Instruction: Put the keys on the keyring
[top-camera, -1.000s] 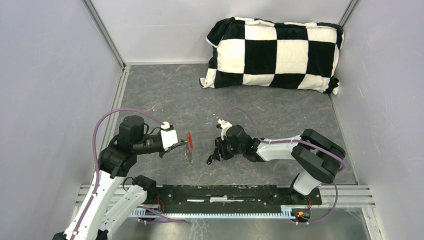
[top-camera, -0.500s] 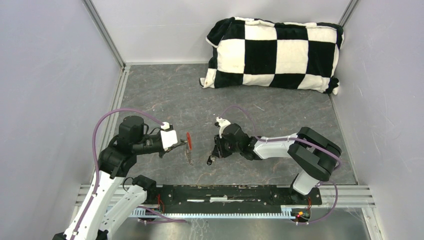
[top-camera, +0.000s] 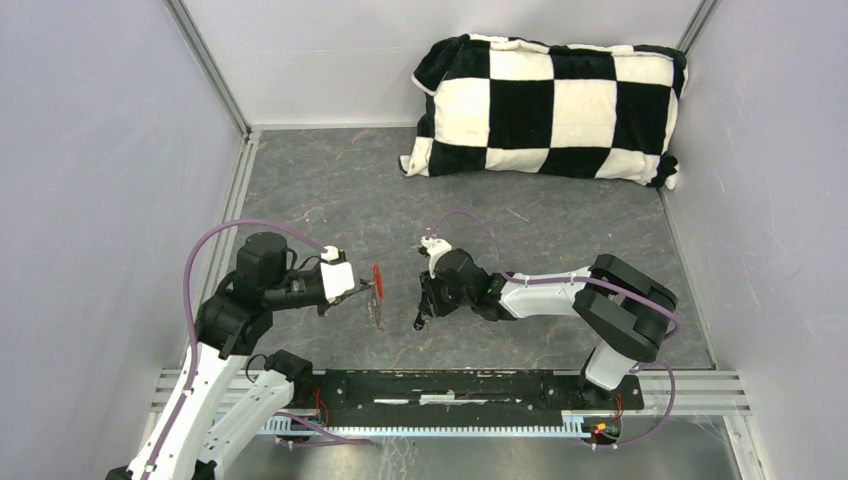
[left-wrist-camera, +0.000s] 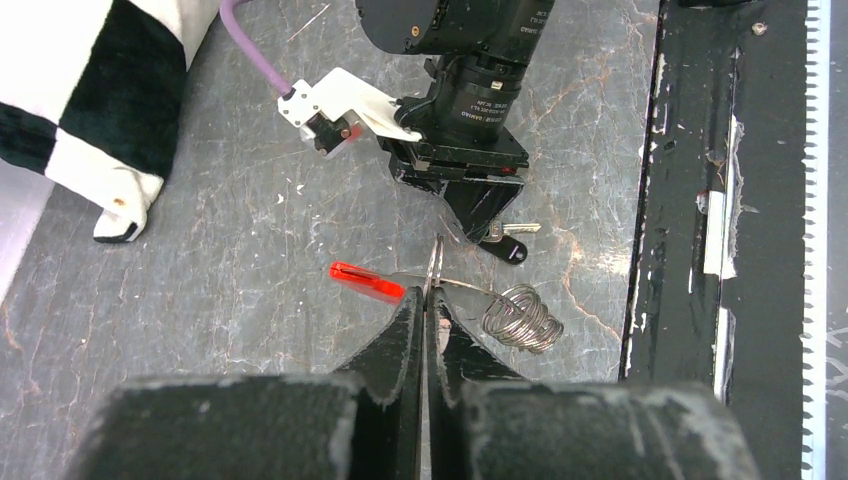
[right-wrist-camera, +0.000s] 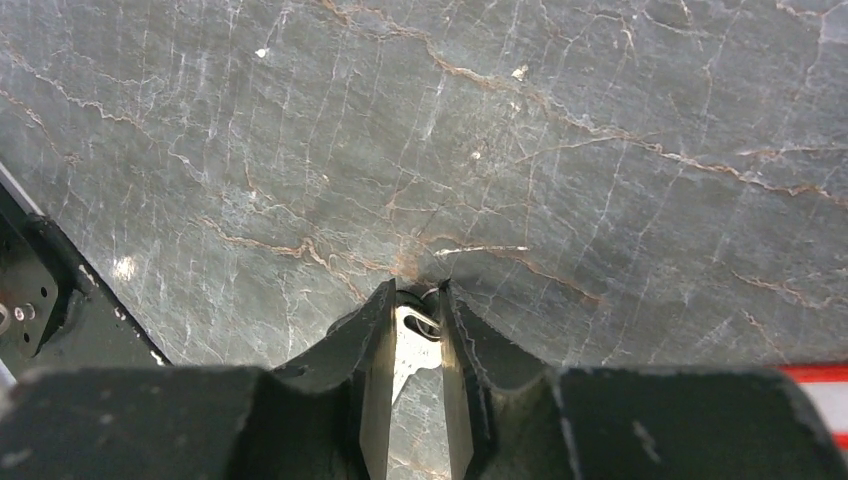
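While the left gripper (left-wrist-camera: 425, 303) has its fingers squeezed together on one thin wire loop of the keyring (left-wrist-camera: 520, 318), the flat red fob (left-wrist-camera: 367, 282) sticks out on one side of the pinch and the coiled bunch of silver rings sits on the other. Can't tell if the coil actually touches the table (top-camera: 330, 190). Right across from it, close by, the right gripper (right-wrist-camera: 415, 293) points down at the table with its tips on the dark-headed key (left-wrist-camera: 510, 248). From the right wrist camera the fingers stand narrow with the silver part of that key showing between them, but they're opening, so I wouldn't call that clamped. Key and keyring are near each other but not joined. Checkered pillow (top-camera: 548, 108) is way off at the back.
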